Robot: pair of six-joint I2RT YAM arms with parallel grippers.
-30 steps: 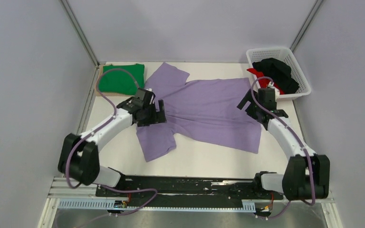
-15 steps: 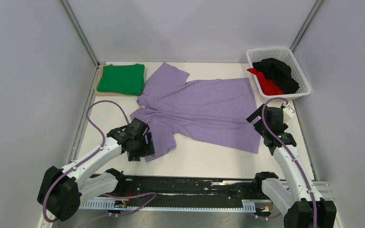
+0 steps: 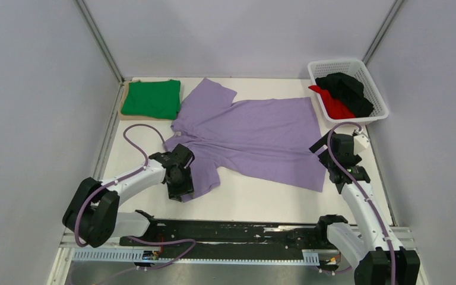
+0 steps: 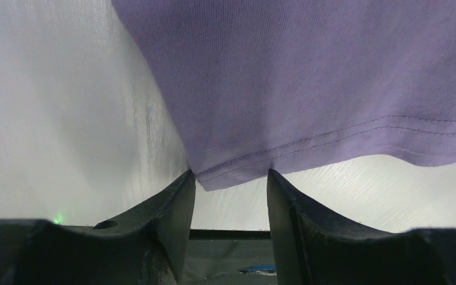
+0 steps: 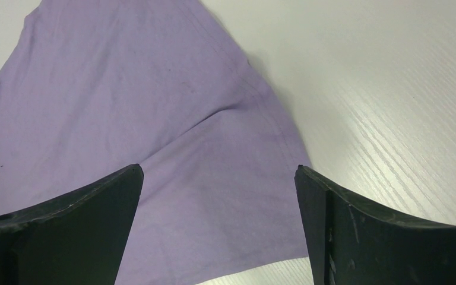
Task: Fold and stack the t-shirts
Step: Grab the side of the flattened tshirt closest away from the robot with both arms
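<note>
Lilac shirt (image 3: 255, 133) hem lies between parted jaws of the low left gripper (image 4: 230, 178).

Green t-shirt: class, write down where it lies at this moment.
In the top view, the green t-shirt lies folded on a tan board at the far left corner of the table, beside the far sleeve of the lilac shirt.
</note>
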